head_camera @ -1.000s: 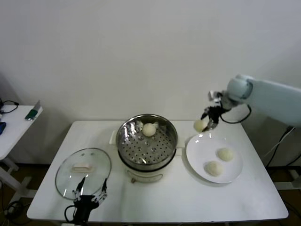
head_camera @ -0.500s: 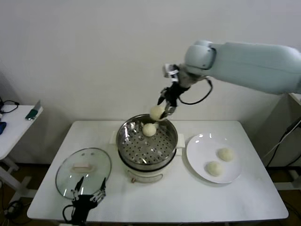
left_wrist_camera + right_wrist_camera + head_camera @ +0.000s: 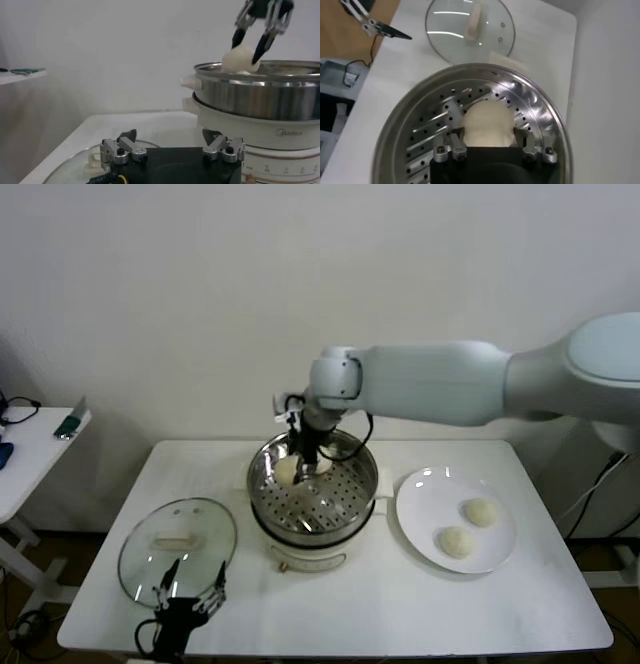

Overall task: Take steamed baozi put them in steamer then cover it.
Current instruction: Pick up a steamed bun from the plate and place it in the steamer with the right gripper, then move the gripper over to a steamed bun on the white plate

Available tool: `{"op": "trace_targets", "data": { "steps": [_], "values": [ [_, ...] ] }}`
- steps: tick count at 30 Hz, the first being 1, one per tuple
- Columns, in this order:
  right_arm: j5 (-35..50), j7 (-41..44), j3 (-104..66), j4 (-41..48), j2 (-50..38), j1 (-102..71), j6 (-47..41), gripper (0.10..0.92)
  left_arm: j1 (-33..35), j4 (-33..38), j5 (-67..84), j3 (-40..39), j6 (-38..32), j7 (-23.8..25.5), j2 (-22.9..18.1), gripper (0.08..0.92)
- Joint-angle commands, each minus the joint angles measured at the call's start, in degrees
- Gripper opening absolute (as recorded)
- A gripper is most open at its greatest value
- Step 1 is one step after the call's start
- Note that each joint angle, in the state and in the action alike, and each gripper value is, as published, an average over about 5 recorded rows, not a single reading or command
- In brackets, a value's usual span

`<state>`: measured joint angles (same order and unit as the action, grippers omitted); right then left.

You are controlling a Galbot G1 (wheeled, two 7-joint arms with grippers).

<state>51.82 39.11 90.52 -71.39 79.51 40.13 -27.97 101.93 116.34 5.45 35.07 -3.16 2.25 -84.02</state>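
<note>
Nearest the robot, at 7 o'clock on the white table [image 3: 420, 604], the left gripper [image 3: 190, 597] hangs parked at the table's front edge with its fingers spread wide and nothing between them. Just beyond it the cover [image 3: 177, 546] lies flat on the table, its cream handle up.

At the centre stands the steamer [image 3: 312, 494], its perforated tray bare in the near half. To its 3 o'clock sits the white plate [image 3: 420, 519], carrying 2 steamed baozi: one [image 3: 456, 541] nearer, one [image 3: 480, 511] just behind it.

Further back, the right gripper [image 3: 300, 452] reaches down into the steamer at about 11 o'clock of the pot. Its fingers are drawn in on a third baozi [image 3: 287, 471], which the wrist view shows pinched between the pads just above the tray. A fourth baozi [image 3: 321, 465] lies just beside it at the 12 o'clock side, partly hidden by the gripper.
</note>
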Motion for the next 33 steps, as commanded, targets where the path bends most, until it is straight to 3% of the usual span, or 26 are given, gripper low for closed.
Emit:
{"op": "trace_targets", "data": {
  "steps": [1, 7, 11, 17, 22, 29, 33],
  "values": [
    [-3.2, -8.2, -2.0, 4.3, 3.2, -8.9, -2.6, 0.67, -0.2, -0.1, 0.0, -0.1, 0.0, 0.0, 0.1, 0.823],
    [-2.8, -8.2, -2.2, 3.9, 3.2, -9.0, -2.6, 0.68, -0.2, -0.2, 0.0, -0.1, 0.0, 0.1, 0.2, 0.823],
    [-2.3, -4.9, -2.5, 2.6, 1.3, -5.0, -0.5, 0.76, -0.1, -0.1, -0.1, -0.1, 0.1, 0.1, 0.3, 0.823],
    [-1.9, 11.5, 4.1, 1.0, -7.2, 9.7, 10.6, 0.821, 0.1, 0.6, -0.4, -0.2, 0.5, 0.1, 0.2, 0.823],
    [0.8, 23.9, 9.8, -2.0, -21.6, 17.4, 16.6, 0.823, 0.1, 0.7, -0.5, -0.3, 0.5, 0.2, 0.4, 0.823],
    [-12.2, 24.3, 17.5, -7.3, -39.6, 17.1, 18.9, 0.823, -0.8, 0.4, -0.3, -0.2, 1.0, 0.2, 0.5, 0.823],
    [-18.2, 21.5, 18.6, -11.0, -44.5, 14.1, 17.3, 0.823, -1.5, 0.3, -0.3, -0.1, 1.3, 0.3, 0.4, 0.823]
  ]
}}
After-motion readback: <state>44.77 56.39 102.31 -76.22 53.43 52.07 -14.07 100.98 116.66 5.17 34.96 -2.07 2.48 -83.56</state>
